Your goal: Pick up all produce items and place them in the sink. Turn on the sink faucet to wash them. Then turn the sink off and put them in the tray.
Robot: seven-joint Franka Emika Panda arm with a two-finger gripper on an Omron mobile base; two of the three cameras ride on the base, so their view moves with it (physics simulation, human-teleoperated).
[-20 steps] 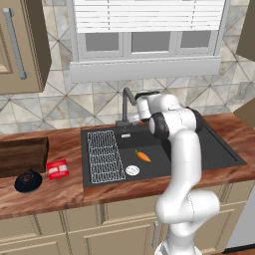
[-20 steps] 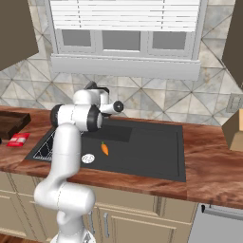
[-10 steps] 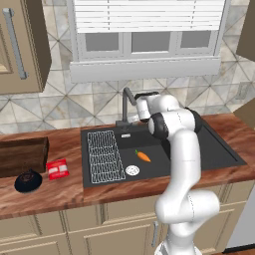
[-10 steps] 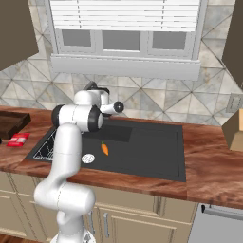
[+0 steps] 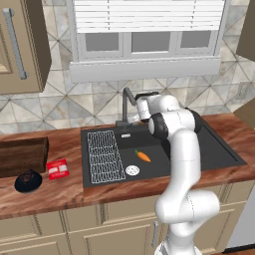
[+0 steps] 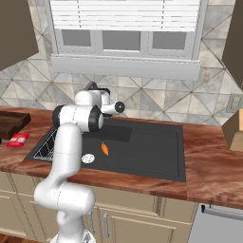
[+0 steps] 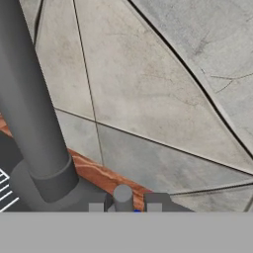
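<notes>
1. I see the carrot [image 5: 143, 156] lying on the floor of the black sink [image 5: 219, 149], its green top pointing toward the back wall, free of the arm.
2. A white wire rack [image 5: 104, 155] covers the left part of the basin, and the round silvery drain [image 5: 132, 170] sits just beside it, near the carrot.
3. The gripper [image 7: 125, 203] is up at the back of the sink, right against the base of the dark grey faucet [image 5: 127, 104].
4. In the hand view, the two finger tips [image 7: 97, 202] stand close on either side of a small grey peg on the faucet's base; they are open, with a gap on the right side of it, though I cannot tell whether the left one actually touches it.
5. The faucet's thick upright stem fills the left of the hand view, with the tiled backsplash [image 7: 163, 84] behind it.
6. No water shows at the spout.
7. On the wooden counter [image 5: 64, 187] to the left, the dark brown tray [image 5: 22, 155] sits well apart from the sink.
8. A flat red packet [image 5: 57, 169] lies between the tray and the sink, and a small black round dish [image 5: 28, 181] rests in front of the tray.
</notes>
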